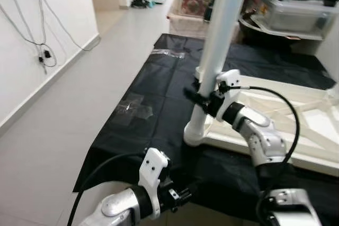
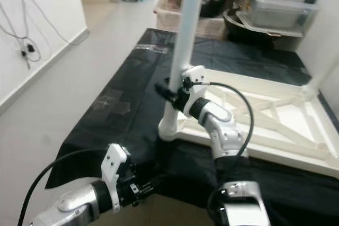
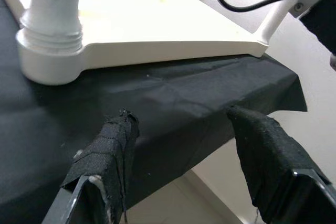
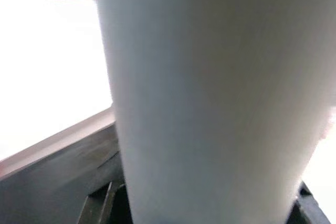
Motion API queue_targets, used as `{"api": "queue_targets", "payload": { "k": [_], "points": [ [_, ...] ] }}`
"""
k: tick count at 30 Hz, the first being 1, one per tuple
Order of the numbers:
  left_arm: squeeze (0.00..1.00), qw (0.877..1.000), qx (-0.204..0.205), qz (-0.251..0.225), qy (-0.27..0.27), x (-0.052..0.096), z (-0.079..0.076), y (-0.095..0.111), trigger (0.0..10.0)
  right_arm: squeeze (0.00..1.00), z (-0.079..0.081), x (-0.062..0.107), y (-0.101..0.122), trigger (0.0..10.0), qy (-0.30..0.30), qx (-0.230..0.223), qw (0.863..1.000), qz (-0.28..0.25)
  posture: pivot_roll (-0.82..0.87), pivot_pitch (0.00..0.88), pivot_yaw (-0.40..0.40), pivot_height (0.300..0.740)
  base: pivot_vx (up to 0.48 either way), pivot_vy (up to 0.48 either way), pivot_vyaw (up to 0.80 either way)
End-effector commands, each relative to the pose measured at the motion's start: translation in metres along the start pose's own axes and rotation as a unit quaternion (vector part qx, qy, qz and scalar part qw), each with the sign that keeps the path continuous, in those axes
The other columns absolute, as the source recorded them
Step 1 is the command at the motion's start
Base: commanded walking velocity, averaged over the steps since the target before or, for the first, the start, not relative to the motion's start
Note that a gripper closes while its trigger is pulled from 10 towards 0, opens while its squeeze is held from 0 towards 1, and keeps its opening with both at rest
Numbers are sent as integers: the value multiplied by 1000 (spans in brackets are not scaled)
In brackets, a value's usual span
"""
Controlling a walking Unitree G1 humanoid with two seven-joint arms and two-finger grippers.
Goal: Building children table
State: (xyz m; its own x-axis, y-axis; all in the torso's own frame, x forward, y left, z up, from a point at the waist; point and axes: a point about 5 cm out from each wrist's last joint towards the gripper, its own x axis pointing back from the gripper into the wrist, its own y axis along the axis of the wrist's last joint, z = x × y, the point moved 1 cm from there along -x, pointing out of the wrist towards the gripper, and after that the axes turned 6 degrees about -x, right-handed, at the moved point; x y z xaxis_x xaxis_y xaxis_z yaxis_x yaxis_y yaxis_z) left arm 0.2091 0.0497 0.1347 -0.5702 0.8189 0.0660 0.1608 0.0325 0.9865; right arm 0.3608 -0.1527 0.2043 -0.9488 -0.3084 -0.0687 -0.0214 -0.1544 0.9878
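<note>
Nearest you, your left gripper (image 1: 186, 191) hung low at the front edge of the black sheet (image 1: 159, 115), fingers (image 3: 107, 153) spread wide, holding nothing. Your right gripper (image 1: 198, 98) was clamped around the white table leg (image 1: 220, 41), standing upright in the corner socket of the upturned white tabletop (image 2: 275, 125). Storage bins (image 1: 296, 11) sat beyond.

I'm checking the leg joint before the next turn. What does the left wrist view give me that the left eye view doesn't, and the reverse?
Left wrist view alone: a close look at the ribbed base of the table leg seated in the tabletop's corner socket, past the left gripper with its fingers spread. Left eye view alone: the right gripper closed on the leg partway up. Both show the upside-down white tabletop on the black cloth.
</note>
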Motion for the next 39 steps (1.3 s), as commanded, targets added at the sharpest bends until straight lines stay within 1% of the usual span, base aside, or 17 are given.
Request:
{"api": "queue_targets", "payload": {
  "k": [1, 4, 7, 10, 11, 12, 13, 17, 18, 19, 20, 25, 27, 30, 33, 37, 39],
  "points": [
    [0, 1000, 1, 7, -2, 0, 1, -3, 10000, 0, -48, 32, -5, 0, -238, 14, 971, 4, 195, 60, -87, 740, 0, 0, 0],
    [0, 1000, 1, 7, -2, 0, 1, -3, 10000, 0, -48, 32, -5, 0, -238, 14, 971, 4, 195, 60, -87, 740, 0, 0, 0],
    [0, 1000, 1, 7, -3, 0, 1, -3, 10000, 0, -44, 58, -9, 0, -369, -9, 929, -21, 194, 57, -81, 740, 0, 0, 0],
    [0, 1000, 1, 7, -3, 0, 1, -3, 10000, 0, -28, 58, -12, 0, -382, -25, 923, -28, 195, 54, -84, 740, 0, 0, 0],
    [0, 1000, 1, 8, -2, 0, 1, -3, 10000, 0, -10, 49, -14, 1412, -357, -38, 933, -37, 203, 48, -89, 740, 0, 0, 0],
    [0, 1000, 1, 8, -2, 0, 1, -3, 10000, 0, -10, 49, -14, 1412, -357, -38, 933, -37, 203, 48, -89, 740, 0, 0, 0],
    [0, 1000, 1, 7, -1, 0, 1, -3, 10000, 510, 5, 40, -15, 10000, -314, -47, 947, -47, 203, 48, -89, 740, 0, 0, 0],
    [0, 1000, 0, 7, -1, 0, 1, -3, 10000, 510, 14, 34, -16, 10000, -283, -52, 956, -53, 203, 48, -89, 740, 0, 0, 0],
    [0, 1000, 1, 7, 0, 1, 1, -3, 10000, 1000, 16, 32, -16, 10000, -248, -53, 965, -66, 200, 41, -92, 740, 0, 0, 0],
    [0, 1000, 1, 7, 0, 1, 1, -3, 10000, 1000, 16, 32, -16, 10000, -248, -53, 965, -66, 200, 41, -92, 740, 0, 0, 0],
    [0, 1000, 1, 7, -1, 1, 1, -4, 10000, 0, 12, 30, -17, 10000, -206, -68, 973, -75, 199, 33, -92, 740, 0, 0, 0],
    [0, 1000, 2, 8, -2, 1, 0, -5, 10000, 0, 2, 28, -15, 10000, -101, -93, 988, -69, 199, 33, -92, 740, 0, 0, 0],
    [0, 1000, 3, 8, -5, 0, 0, -6, 10000, 0, -8, 35, -12, 10000, 58, -96, 994, -16, 193, 10, -85, 740, 0, 0, 0],
    [0, 1000, 3, 8, -5, 0, 0, -6, 10000, 0, -8, 35, -12, 10000, 58, -96, 994, -16, 193, 10, -85, 740, 0, 0, 0],
    [0, 1000, 3, 9, -9, -1, 0, -7, 10000, 0, -14, 43, 0, 10000, 221, -101, 969, 34, 197, 5, -88, 740, 0, 0, 0],
    [0, 1000, 2, 10, -10, -2, 0, -7, 10000, 0, -13, 42, 6, 10000, 285, -93, 953, 52, 197, 5, -88, 740, 0, 0, 0],
    [0, 1000, 0, 12, -13, -1, 0, -7, 10000, 0, 4, 29, 11, 10000, 390, -59, 915, 83, 226, 6, -100, 740, 0, 0, 0]
  ]
}}
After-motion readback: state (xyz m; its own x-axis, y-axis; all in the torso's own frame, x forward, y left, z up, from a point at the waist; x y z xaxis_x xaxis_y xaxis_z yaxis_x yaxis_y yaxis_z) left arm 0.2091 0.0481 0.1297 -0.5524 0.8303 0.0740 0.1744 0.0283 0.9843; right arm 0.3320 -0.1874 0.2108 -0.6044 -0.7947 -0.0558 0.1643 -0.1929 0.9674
